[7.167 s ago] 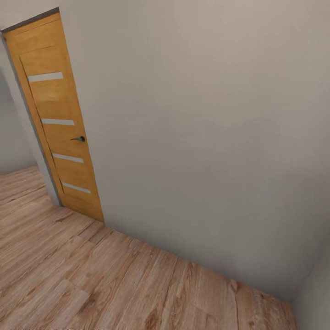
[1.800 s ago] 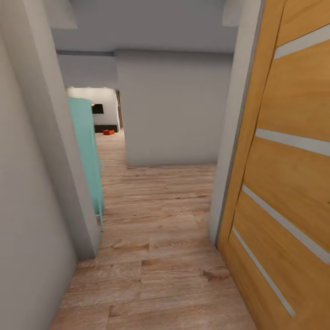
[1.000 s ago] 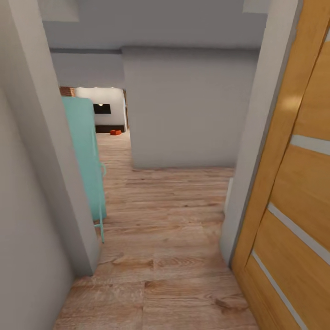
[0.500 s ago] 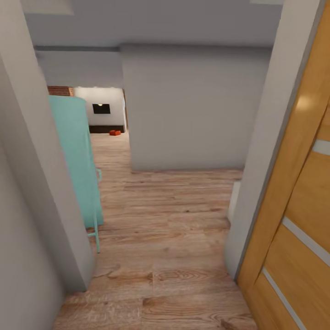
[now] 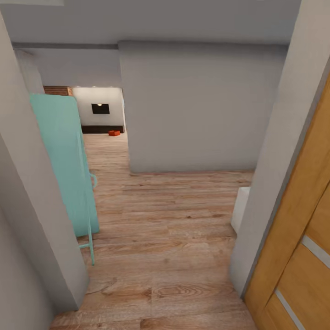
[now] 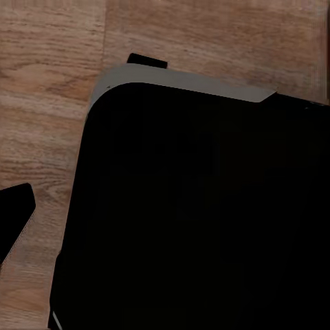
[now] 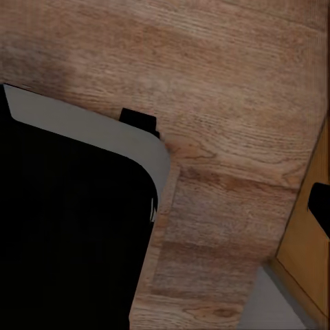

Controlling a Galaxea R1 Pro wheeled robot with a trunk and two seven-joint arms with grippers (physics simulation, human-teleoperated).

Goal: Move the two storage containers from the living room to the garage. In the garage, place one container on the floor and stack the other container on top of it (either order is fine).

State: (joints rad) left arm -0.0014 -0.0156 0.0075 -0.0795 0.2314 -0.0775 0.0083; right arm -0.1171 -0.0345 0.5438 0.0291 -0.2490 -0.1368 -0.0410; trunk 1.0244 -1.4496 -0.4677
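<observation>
Far down the hallway, one small orange-red storage container (image 5: 114,133) sits on the light wood-plank floor (image 5: 165,229) of the living room (image 5: 99,98), just in front of a low dark bench (image 5: 101,129). It is many steps away from me. In the left wrist view a dark fingertip (image 6: 14,221) shows at the picture's edge over the planks, beside my black base (image 6: 199,220). The right wrist view has a dark fingertip (image 7: 320,206) near the oak door's foot and my base (image 7: 69,234) below.
A shut oak door (image 5: 298,256) with frosted strips stands close on the right, its grey frame (image 5: 279,174) beside it. A teal panel with a thin stand leg narrows the left side behind a grey wall edge (image 5: 32,215). A grey wall block (image 5: 197,105) stands ahead; a low white object (image 5: 239,208) stands on the right.
The camera has turned from a wall with the shut door to the hallway and moved forward towards the doorway; the door and left wall slide outward, and the teal panel is nearer.
</observation>
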